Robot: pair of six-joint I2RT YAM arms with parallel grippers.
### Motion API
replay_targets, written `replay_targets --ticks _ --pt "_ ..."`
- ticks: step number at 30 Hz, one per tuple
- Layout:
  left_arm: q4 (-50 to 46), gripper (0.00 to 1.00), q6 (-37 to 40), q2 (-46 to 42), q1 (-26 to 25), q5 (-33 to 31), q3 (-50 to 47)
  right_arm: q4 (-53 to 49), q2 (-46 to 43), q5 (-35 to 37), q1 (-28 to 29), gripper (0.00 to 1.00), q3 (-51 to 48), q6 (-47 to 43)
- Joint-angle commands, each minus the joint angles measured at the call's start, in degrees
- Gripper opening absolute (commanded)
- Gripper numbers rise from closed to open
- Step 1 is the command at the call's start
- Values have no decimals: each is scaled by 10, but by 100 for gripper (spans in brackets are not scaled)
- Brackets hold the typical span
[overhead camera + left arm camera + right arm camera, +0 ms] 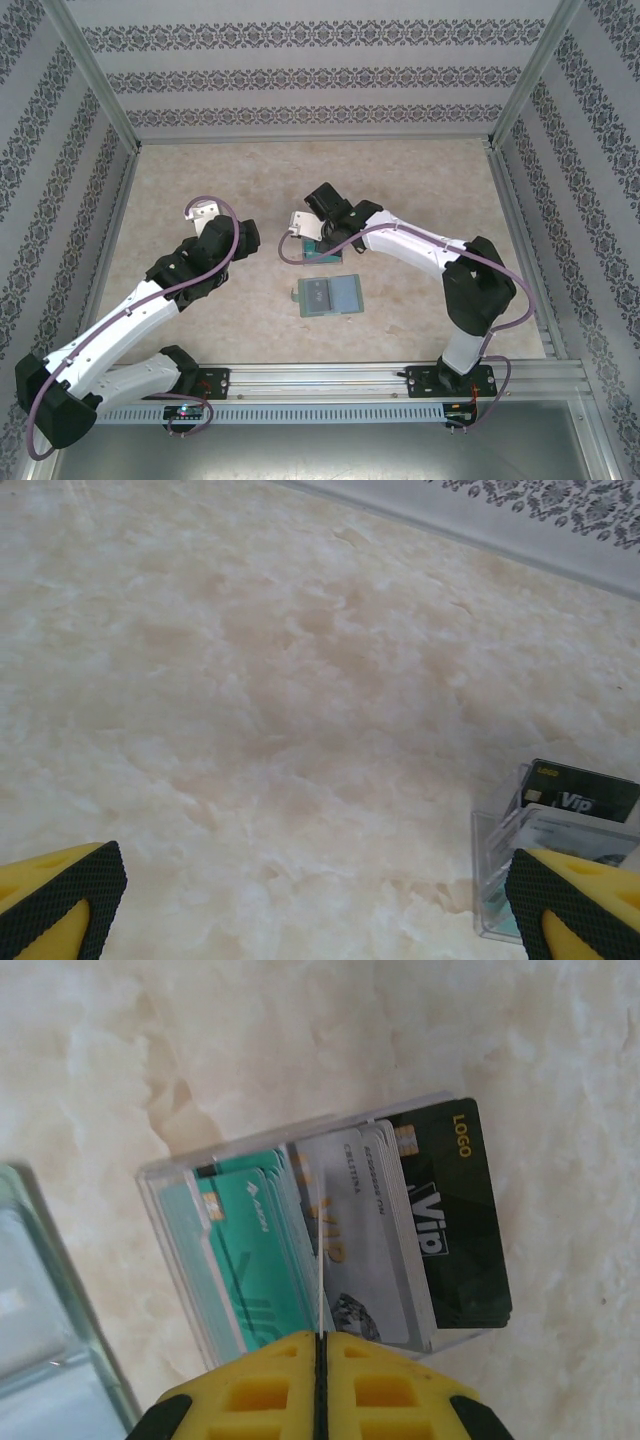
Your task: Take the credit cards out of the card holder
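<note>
The grey-green card holder (pixel 330 296) lies open and flat at mid table; its pale glossy sleeve (pixel 40 1350) shows at the left edge of the right wrist view. Teal, white and dark credit cards (pixel 350 1230) stand in a clear tray (pixel 165 1210) just beyond it. My right gripper (pixel 319 1338) is shut on one thin card (pixel 319 1270), seen edge-on above the tray's row of cards. My left gripper (pixel 318 905) is open over bare table, left of the tray (pixel 485 870), with nothing between its fingers.
The table is beige marble, walled by patterned panels and a metal frame. In the top view my right gripper (pixel 302 224) hangs over the tray (pixel 322 252), and my left gripper (pixel 205 211) is well to the left of it.
</note>
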Motion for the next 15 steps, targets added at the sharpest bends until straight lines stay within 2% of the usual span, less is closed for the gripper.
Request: replay_targets --ticks 1,15 --pt "-17 100 -4 -4 9 -17 -7 11 5 44 4 0 20 -56" --pt "-4 100 -8 15 27 -2 -10 9 44 9 7 0 32 -54"
